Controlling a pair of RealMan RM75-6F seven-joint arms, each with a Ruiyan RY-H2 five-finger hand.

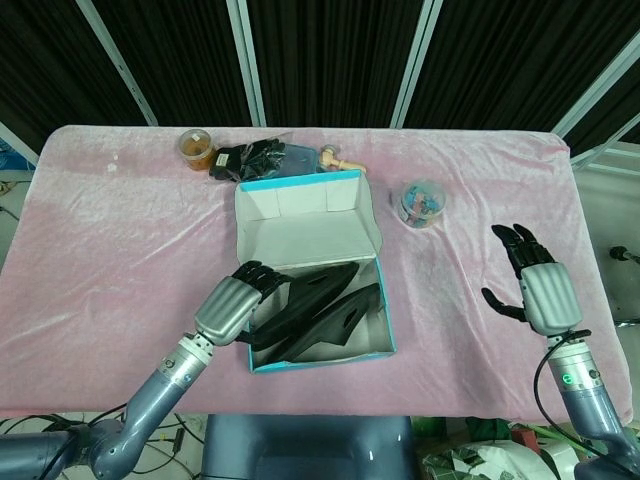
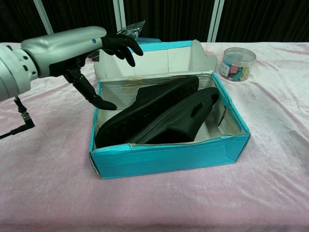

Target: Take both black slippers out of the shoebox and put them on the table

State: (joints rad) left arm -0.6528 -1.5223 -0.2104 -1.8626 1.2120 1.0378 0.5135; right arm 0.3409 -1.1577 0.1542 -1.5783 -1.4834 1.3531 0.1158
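A pink velvet-covered table (image 1: 120, 230) carries an open teal shoebox (image 2: 169, 157); both black slippers (image 2: 159, 116) lie inside it, side by side. The left robot hand (image 2: 72, 46) hovers over the box's left edge, fingers spread, holding nothing; the right robot hand (image 1: 540, 285) hangs open above the table's right side, well apart from the box, with a clear jar of clips (image 1: 420, 203) beyond it.

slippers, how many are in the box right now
2. Both lie in the shoebox: one black slipper toward the left hand, the other slipper beside it, nearer the right wall. Neither is held.
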